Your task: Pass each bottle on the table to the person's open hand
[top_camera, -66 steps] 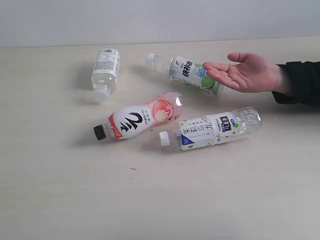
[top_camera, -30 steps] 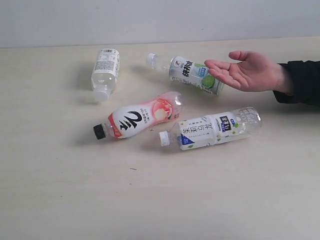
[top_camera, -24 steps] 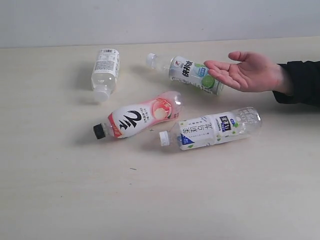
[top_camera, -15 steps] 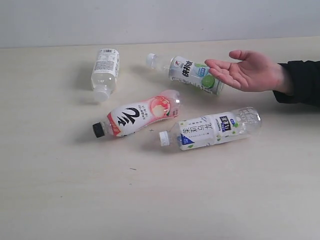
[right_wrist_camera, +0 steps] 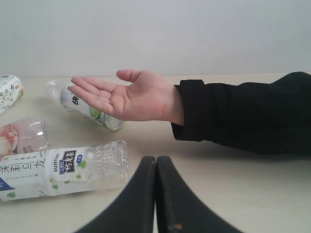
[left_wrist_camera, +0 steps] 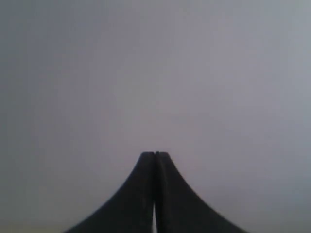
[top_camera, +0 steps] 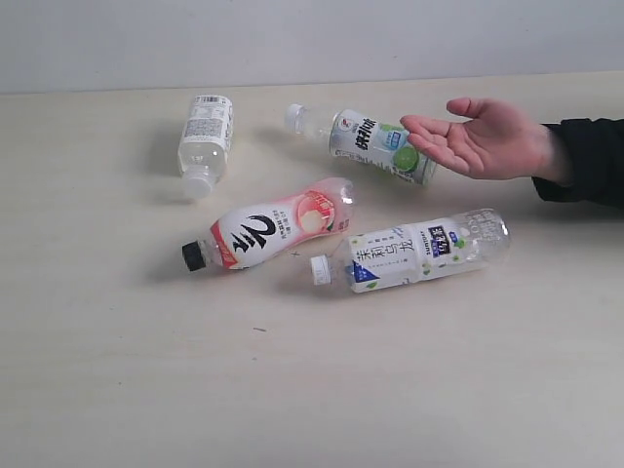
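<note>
Four bottles lie on the table (top_camera: 312, 390). The white-label bottle (top_camera: 205, 141) is at the back left. The green-lime bottle (top_camera: 366, 142) (right_wrist_camera: 90, 108) lies at the back, its base under the person's open hand (top_camera: 483, 139) (right_wrist_camera: 126, 97). The pink-white bottle with black cap (top_camera: 268, 226) (right_wrist_camera: 22, 136) rests in the middle. The blue-white bottle (top_camera: 409, 252) (right_wrist_camera: 58, 167) lies in front of the hand. My right gripper (right_wrist_camera: 156, 160) is shut, empty, well short of the blue-white bottle. My left gripper (left_wrist_camera: 155, 154) is shut, facing only a blank grey surface. Neither gripper shows in the exterior view.
The person's black sleeve (top_camera: 585, 161) (right_wrist_camera: 243, 114) comes in from the right edge above the table. A grey wall (top_camera: 312, 39) runs behind the table's far edge.
The pink-white bottle has rocked slightly in place. The hand has lifted a little and holds still. Neither gripper has appeared in the exterior view.
</note>
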Controlling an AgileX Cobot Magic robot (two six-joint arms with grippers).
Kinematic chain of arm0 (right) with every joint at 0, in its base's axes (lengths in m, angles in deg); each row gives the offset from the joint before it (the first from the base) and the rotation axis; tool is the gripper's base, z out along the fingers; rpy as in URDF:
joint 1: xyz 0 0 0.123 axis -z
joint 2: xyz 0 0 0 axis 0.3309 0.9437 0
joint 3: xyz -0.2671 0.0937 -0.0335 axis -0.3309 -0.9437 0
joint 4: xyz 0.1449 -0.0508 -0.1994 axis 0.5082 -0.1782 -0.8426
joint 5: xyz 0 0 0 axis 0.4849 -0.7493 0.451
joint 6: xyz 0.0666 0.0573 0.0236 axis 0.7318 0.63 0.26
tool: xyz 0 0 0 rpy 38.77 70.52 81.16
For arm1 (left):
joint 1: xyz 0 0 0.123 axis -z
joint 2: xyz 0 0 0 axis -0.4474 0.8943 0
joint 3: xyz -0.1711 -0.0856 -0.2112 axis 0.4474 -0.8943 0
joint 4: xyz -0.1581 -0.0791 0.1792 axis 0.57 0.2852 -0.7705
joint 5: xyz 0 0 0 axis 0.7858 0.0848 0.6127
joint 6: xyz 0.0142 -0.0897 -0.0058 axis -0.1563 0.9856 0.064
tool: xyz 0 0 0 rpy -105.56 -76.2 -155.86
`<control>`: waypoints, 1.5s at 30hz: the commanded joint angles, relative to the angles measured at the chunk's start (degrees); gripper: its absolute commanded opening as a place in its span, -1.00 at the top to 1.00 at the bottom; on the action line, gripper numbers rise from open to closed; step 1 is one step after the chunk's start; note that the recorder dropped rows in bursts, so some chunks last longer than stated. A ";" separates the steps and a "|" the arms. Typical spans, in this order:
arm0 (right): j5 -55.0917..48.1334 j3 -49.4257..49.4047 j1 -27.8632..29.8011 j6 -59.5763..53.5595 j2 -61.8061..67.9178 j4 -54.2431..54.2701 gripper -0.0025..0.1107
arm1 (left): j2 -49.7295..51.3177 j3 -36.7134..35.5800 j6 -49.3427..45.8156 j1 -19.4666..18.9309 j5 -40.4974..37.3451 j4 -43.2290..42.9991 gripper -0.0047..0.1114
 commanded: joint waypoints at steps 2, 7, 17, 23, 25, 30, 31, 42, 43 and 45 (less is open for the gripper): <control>0.60 -0.27 0.35 -0.02 -0.32 -0.05 0.96 | 23.90 17.16 -3.71 0.63 -32.77 -0.95 0.92; 0.60 -0.27 0.35 -0.02 -0.32 -0.05 0.96 | 39.09 28.94 -17.84 5.55 -49.87 4.15 0.92; 0.60 -0.27 0.35 -0.02 -0.32 -0.05 0.96 | 61.33 52.85 -29.40 20.99 -70.44 5.76 0.49; 0.60 -0.27 0.35 -0.02 -0.32 -0.05 0.96 | 70.95 63.34 -38.46 25.60 -73.75 10.82 -0.33; 0.60 -0.27 0.35 -0.02 -0.32 -0.05 0.96 | 72.75 64.61 -41.96 26.91 -73.75 12.84 -0.43; 0.60 -0.27 0.35 -0.02 -0.32 -0.05 0.96 | 76.12 65.35 -48.02 28.69 -73.82 12.72 -0.43; 0.60 -0.27 0.35 -0.02 -0.32 -0.05 0.96 | 76.66 65.35 -48.47 28.74 -74.09 12.72 -0.43; 0.60 -0.27 0.35 -0.02 -0.32 -0.05 0.96 | 81.68 65.35 -51.60 28.74 -74.41 12.72 -0.43; 0.60 -0.27 0.35 -0.02 -0.32 -0.05 0.96 | 82.18 65.35 -51.60 28.74 -74.30 12.72 -0.43; 0.60 -0.27 0.35 -0.02 -0.32 -0.05 0.96 | 82.78 65.35 -51.60 28.74 -74.19 12.72 -0.43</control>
